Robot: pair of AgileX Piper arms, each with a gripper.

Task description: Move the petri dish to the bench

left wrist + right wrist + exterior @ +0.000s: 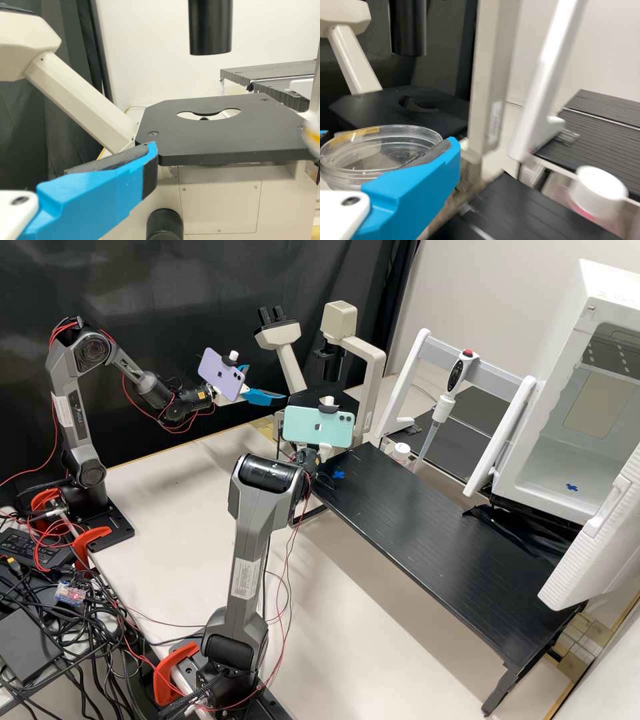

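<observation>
— The right arm's bright blue fingers (422, 192) are clamping the clear, round, shallow petri dish (375, 157). Why are they pinching it by the wall?

— Probably because that side grip is letting it ride nearly level and leaving the underside free for setting down. It's hanging in the air, in front of the flat black stage (225, 142) of the cream-coloured microscope (373, 373).

— And the left arm's bright blue fingers (264, 397)?

— They're standing apart near the stage, apparently gripping nothing. I'd guess they're waiting out of the way, since one arm is managing this carry.

— So where should the dish be going?

— Down to the long, black, slatted counter (427, 527). A small blue cross (339, 475) is lying at its end near the microscope, perhaps marking the landing spot. The next move is calling for a gentle lowering, with the fingers opening only once the base is resting flat; the low wall is offering little to grip, so a tilt could be risking a slip.

— Why is the grey-and-white pipette (442, 411) hanging upright?

— Its white stand (405, 373) is presumably keeping the tip off every surface.

— How many of each are you counting?

— One dish, one microscope, one pipette, one stand and one squat white pot (600, 187). Two blue crosses are showing, the second lying inside the white open-fronted cabinet (540, 487). Two arms are carrying two fingers each.
</observation>
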